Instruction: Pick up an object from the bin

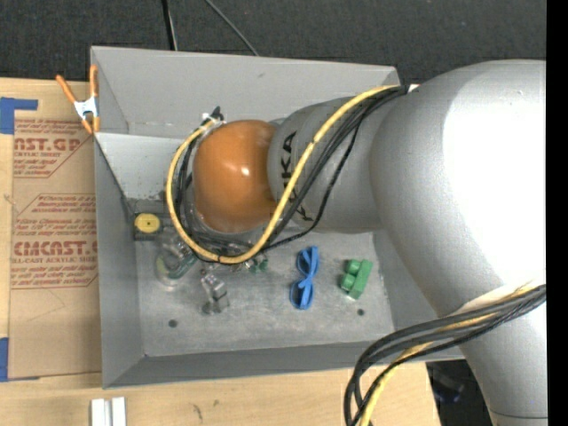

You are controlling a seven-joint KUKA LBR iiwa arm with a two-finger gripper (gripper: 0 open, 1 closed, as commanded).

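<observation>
Grey metal bin (pixel 115 327) sits under the big silver arm (pixel 461 202), whose orange cover (pixel 232 174) hangs over the floor's left half. Whether the gripper (pixel 213 272) beneath is spread or closed cannot be told. A blue plastic piece (pixel 304 278) and a green block (pixel 356 276) lie apart on the view's right. A yellow disc (pixel 146 224) and a small grey metal piece (pixel 213 298) lie nearest the gripper.

On the grey floor of the bin (pixel 266 322), right of the frame's centre, a blue plastic piece (pixel 304 278) lies lengthwise, with a small green block (pixel 356 276) just beside it on the right, apart from it. Toward the left wall sits a yellow disc (pixel 146 224); below it is a clear, greenish item (pixel 170 264), and a small grey metal piece (pixel 213 293) lies near the lower middle. A black cable (pixel 166 11) crosses the dark ground at the top. A pale wooden surface (pixel 248 393) runs along the bottom.
</observation>
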